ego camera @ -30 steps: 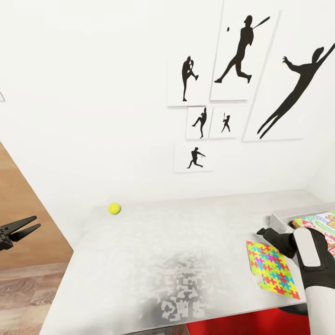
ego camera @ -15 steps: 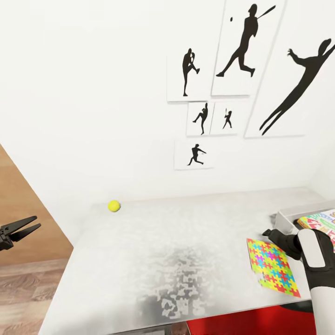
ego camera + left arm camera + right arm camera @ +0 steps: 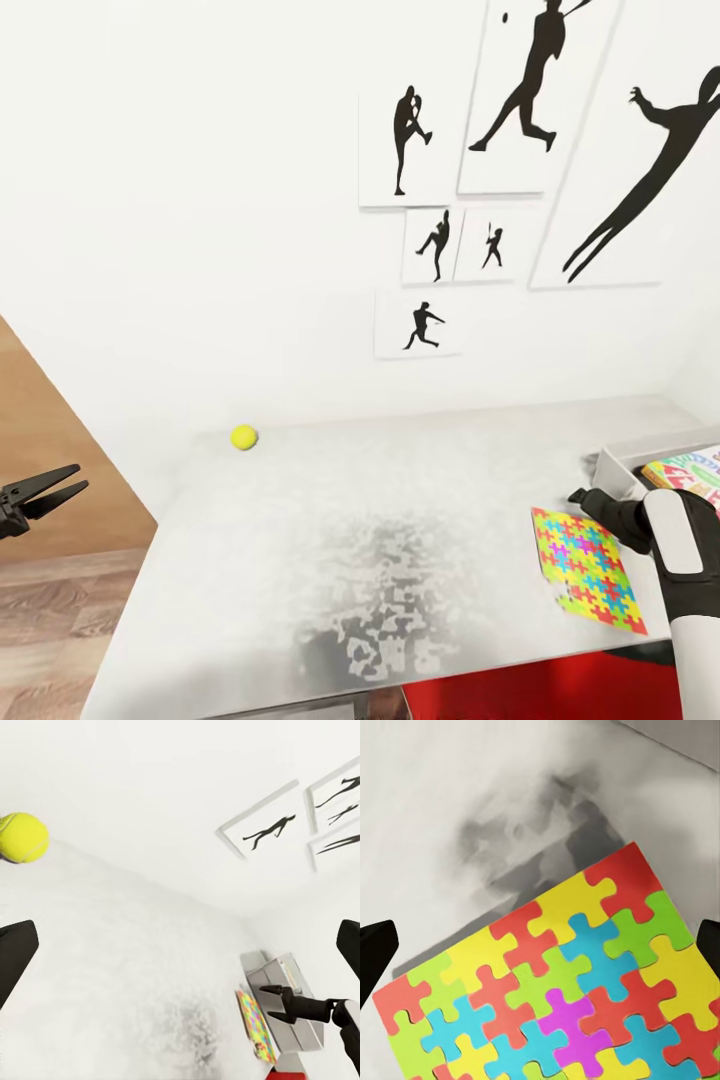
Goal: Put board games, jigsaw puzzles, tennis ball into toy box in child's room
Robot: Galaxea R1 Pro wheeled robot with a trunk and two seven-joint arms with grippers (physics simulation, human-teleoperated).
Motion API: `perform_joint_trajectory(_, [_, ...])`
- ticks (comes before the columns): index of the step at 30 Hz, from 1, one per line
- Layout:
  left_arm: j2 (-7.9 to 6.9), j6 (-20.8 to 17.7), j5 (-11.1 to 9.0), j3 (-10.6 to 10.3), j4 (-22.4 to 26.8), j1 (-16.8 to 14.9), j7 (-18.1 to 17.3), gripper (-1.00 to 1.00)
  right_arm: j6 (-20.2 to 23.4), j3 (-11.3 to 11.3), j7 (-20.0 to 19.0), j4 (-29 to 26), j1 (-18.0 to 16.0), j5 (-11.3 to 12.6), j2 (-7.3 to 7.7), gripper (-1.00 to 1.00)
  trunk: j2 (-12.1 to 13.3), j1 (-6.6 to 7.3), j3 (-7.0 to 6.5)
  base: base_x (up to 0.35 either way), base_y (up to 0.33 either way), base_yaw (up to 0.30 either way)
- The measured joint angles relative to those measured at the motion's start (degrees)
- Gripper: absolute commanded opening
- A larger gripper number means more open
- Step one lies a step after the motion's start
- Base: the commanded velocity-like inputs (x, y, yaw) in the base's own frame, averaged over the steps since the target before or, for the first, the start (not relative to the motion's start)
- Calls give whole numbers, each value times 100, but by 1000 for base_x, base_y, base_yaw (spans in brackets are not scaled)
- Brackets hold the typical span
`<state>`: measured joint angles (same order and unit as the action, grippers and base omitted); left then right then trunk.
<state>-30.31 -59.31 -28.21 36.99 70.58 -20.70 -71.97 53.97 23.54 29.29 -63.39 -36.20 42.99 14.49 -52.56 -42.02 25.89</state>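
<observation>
Having crept right over the jigsaw puzzle [image 3: 585, 570] lying flat on the table [image 3: 350, 540] beside the toy box [image 3: 625, 462], hovering right gripper [image 3: 582, 497] spread empty, likely needing an edge pinch: thin, stiff, light.

Table [image 3: 400, 520]: light grey top, brushed-metal look, mottled dull sheen with a darker blotchy patch mid-surface. Jigsaw puzzle [image 3: 585, 568]: flat, smooth, bright matt pieces, cardboard-like. Tennis ball [image 3: 244, 437]: yellow-green, matt, slightly fuzzy in the left wrist view. Wall [image 3: 200, 200]: plain white, matt. Posters [image 3: 500, 150]: flat paper-like white sheets, black matt silhouettes. Floor [image 3: 50, 610]: wood planks, visible grain, low sheen. Right gripper [image 3: 583, 497]: black matt plastic; arm casing smooth white, semi-gloss.
</observation>
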Motion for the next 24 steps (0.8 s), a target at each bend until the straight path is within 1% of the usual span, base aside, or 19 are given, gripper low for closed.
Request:
perform_joint_trajectory(3, [0, 2, 0, -1, 0, 0, 0, 100, -6, 12, -3, -28, 2, 20, 0, 100, 0, 0, 16, 0, 0, 0])
perform_joint_trajectory(5, [0, 3, 0, -1, -1, -1, 3, 100, -31, 62, -4, -56, 6, 98, -4, 100, 0, 0, 20, 0, 0, 0])
perform_joint_trajectory(8, [0, 3, 0, -1, -1, -1, 4, 100, -27, 121, -5, -60, 8, 77, -6, 100, 0, 0, 23, 0, 0, 0])
perform_joint_trajectory(14, [0, 3, 0, -1, -1, -1, 2, 100, -129, 150, -5, -44, 9, 85, -7, 100, 0, 0, 24, 0, 4, 0])
perform_joint_trajectory(16, [0, 3, 0, -1, 1, 0, 2, 100, -151, 153, -5, -24, 8, 31, -6, 100, 0, 0, 24, 0, 81, 0])
perform_joint_trajectory(17, [0, 3, 0, 0, 1, 0, 1, 100, -159, 155, -7, 91, 8, 29, -8, 100, 0, 0, 24, 0, 124, 0])
perform_joint_trajectory(18, [0, 3, -1, 0, 2, 1, 2, 100, -146, 157, -8, 154, 8, -21, -9, 100, 0, 0, 24, 0, 110, 0])
perform_joint_trajectory(24, [0, 3, 0, 0, 0, 0, 1, 100, -189, 156, -6, 151, 7, 22, -15, 100, 0, 0, 24, 0, 37, 0])
